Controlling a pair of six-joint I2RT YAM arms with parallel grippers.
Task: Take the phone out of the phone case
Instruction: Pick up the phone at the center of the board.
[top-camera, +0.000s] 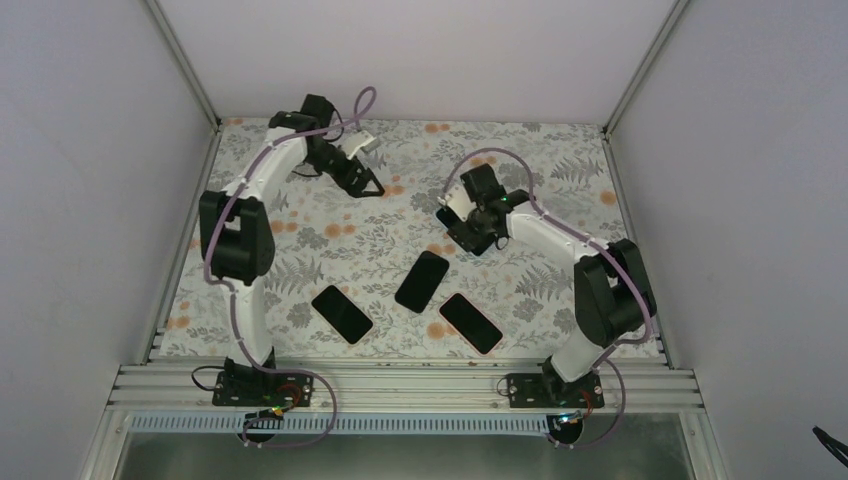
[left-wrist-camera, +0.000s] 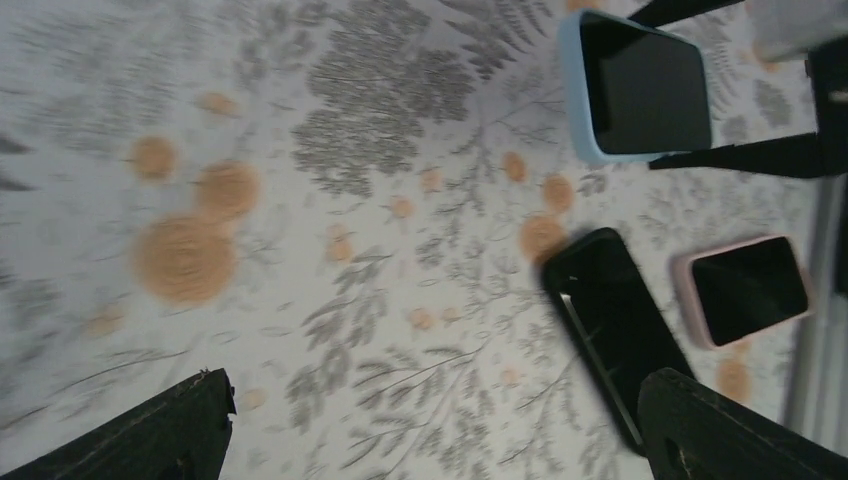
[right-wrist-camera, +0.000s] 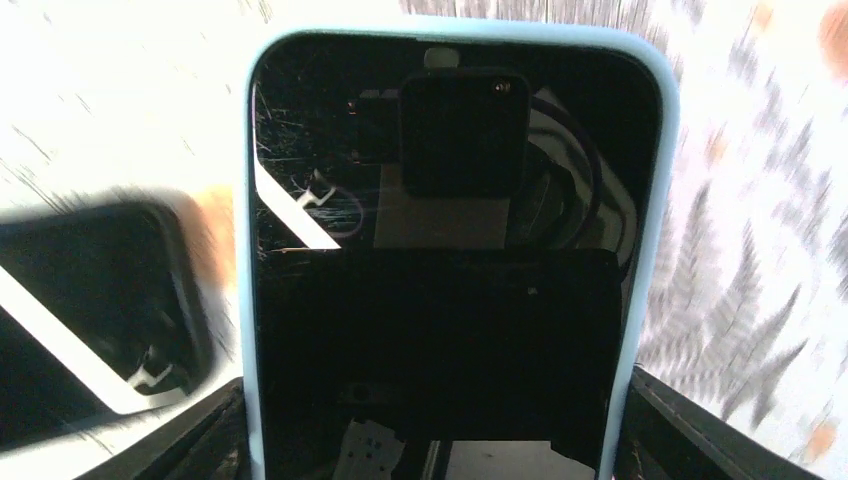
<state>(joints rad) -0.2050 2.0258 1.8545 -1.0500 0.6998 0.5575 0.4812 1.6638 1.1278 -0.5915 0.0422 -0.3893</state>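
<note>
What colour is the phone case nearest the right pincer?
The case is light blue; right wrist view.

Three phones are laid across the near part of the bench (top-camera: 560, 200), the middle phone (top-camera: 421, 281) being set farther back than the left phone (top-camera: 342, 313) and the right phone (top-camera: 470, 322), while behind them the cased phone (left-wrist-camera: 645, 85) is held in the right end effector (top-camera: 463, 239), and the left end effector (top-camera: 368, 186) is placed far back on the left.
</note>
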